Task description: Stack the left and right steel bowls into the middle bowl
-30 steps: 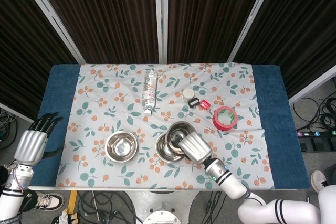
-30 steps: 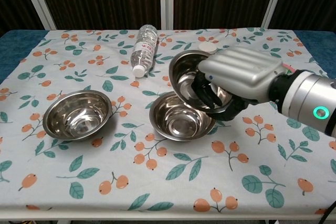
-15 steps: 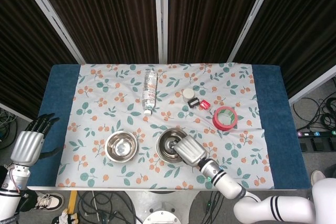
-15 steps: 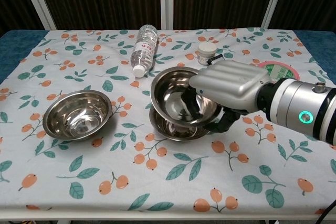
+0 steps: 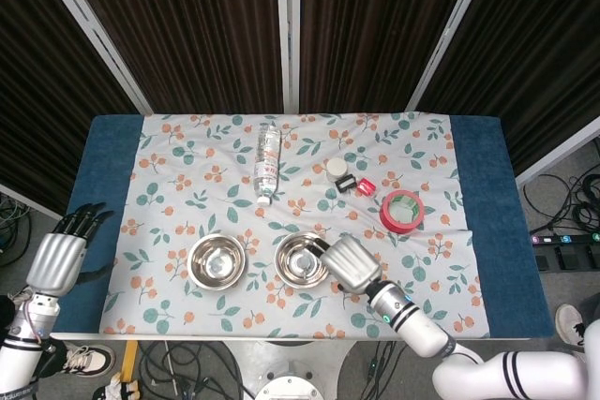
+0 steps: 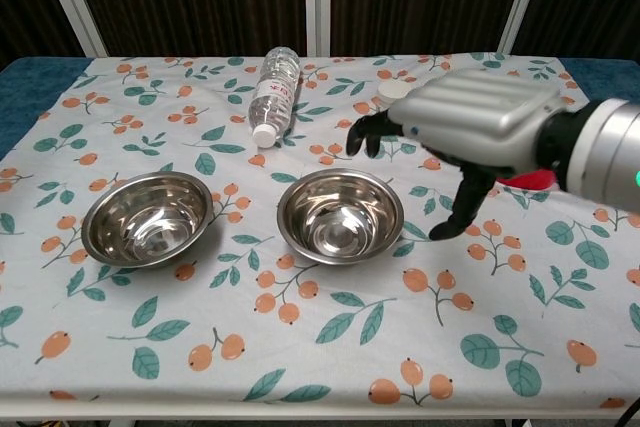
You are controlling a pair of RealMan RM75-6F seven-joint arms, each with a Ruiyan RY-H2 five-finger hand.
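A: What sits at the centre of the floral tablecloth (image 6: 150, 367)?

B: A shiny steel middle bowl (image 6: 340, 217) (image 5: 302, 259), upright, with a second rim visible just inside its own, so another bowl appears nested in it. At its 9 o'clock, well apart, the left bowl (image 6: 147, 218) (image 5: 217, 262) stands alone, polished and upright.

A: And the hands?

B: The right hand (image 6: 470, 132) (image 5: 348, 262) hangs at about 2 o'clock of the middle bowl in the chest view, raised above the cloth. Its fingers are spread, dark fingertips (image 6: 362, 135) pointing toward 9 o'clock over the bowl's far rim, thumb hanging down beside the near right edge. It grips nothing and touches no bowl. The left hand (image 5: 58, 255) shows only from the head camera, off the table's left edge at 9 o'clock of the left bowl, fingers extended and apart, holding nothing.

A: What else is on the table?

B: A clear water bottle (image 6: 273, 92) lies on its side at 12 o'clock of the bowls, cap toward them. A small white jar (image 5: 336, 167), a black item and a red item beside it, and a roll of red tape (image 5: 402, 210) lie at 1 to 2 o'clock.
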